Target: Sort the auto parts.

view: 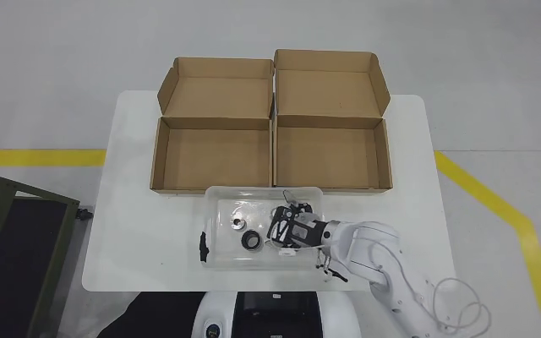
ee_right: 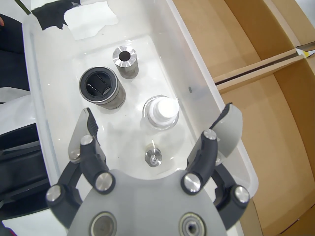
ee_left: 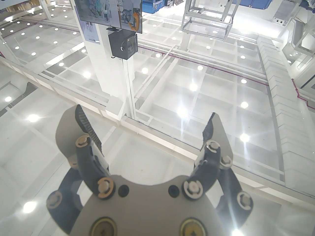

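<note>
Hovering released over the clear plastic tub, the right hand seems set to pick; next, lowering around the white-capped clear bottle.

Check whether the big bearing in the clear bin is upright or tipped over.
Upright: the bearing stands on end in the bin, open bore facing up.

On the table, toward its far edge: two open boxes side by side and touching, left box and right box, flaps folded back away from the robot. Just before them, straddling the seam between the two: a bin. Holds, in its left half, a bearing standing on end, with a bushing just beside it, toward the boxes. Nearer the middle, a small bottle; to its right, a small fitting. Above the bin's right half: the right gripper.
</note>
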{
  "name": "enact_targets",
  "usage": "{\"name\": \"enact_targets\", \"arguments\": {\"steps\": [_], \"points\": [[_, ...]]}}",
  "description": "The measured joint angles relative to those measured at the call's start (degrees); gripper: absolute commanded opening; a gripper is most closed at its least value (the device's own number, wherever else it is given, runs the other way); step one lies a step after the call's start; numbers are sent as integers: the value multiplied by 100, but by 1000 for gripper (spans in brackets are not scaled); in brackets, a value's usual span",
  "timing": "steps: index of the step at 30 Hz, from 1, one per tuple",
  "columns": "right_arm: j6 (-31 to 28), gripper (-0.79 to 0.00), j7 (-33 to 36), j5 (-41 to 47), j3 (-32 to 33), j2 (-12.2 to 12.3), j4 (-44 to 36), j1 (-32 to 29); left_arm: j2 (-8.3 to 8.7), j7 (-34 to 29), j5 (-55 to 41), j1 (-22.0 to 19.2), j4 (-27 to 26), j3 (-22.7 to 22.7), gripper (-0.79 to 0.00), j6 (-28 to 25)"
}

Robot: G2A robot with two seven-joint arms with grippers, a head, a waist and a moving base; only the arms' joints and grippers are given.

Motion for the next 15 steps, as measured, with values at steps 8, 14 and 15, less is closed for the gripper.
{"name": "enact_targets", "arguments": {"steps": [8, 14, 15], "points": [[63, -265, 19, 145, -150, -19, 318, 238, 0, 0, 0, 0, 0, 0, 0, 0], [80, -499, 19, 200, -184, -13, 407, 316, 0, 0, 0, 0, 0, 0, 0, 0], [76, -539, 19, 205, -185, -11, 407, 319, 0, 0, 0, 0, 0, 0, 0, 0]]}}
